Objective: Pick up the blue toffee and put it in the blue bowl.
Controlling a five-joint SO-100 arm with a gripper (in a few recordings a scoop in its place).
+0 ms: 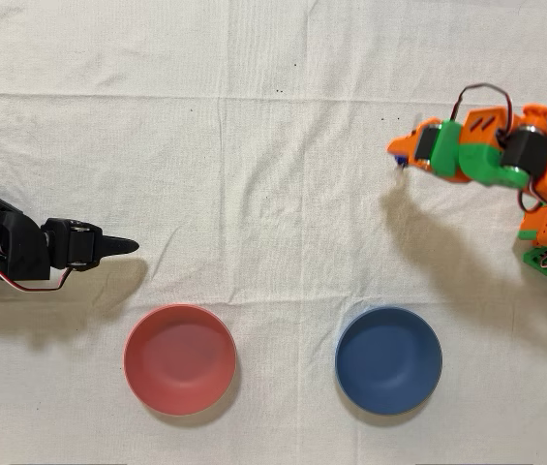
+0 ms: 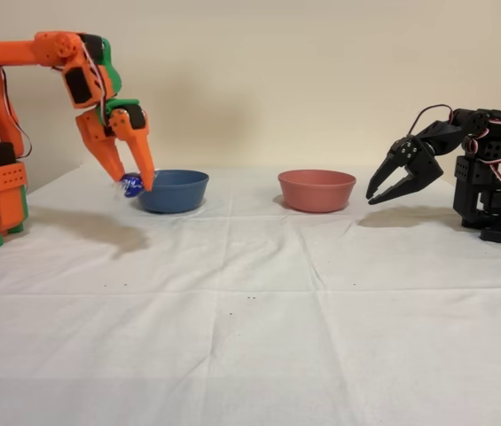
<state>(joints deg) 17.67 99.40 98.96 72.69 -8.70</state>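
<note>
White-clothed tabletop (image 2: 250,355) in foreground. Beyond it, the orange arm's claw (image 2: 135,182) is clamped on the blue toffee (image 2: 131,185), held above the cloth beside the blue bowl (image 2: 173,190). The toffee is likely light with slippery foil; best pinched across its body, not its twisted ends.

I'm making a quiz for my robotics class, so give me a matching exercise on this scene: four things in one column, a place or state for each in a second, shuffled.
Things:
1. blue toffee
2. blue bowl
3. pink-red bowl
4. black arm

Places or states:
A. stands idle, jaws closed
B. empty, nearer the black arm
C. held between the orange gripper's fingertips, above the cloth
D. empty, nearer the orange arm

Pairs: 1-C, 2-D, 3-B, 4-A
</note>
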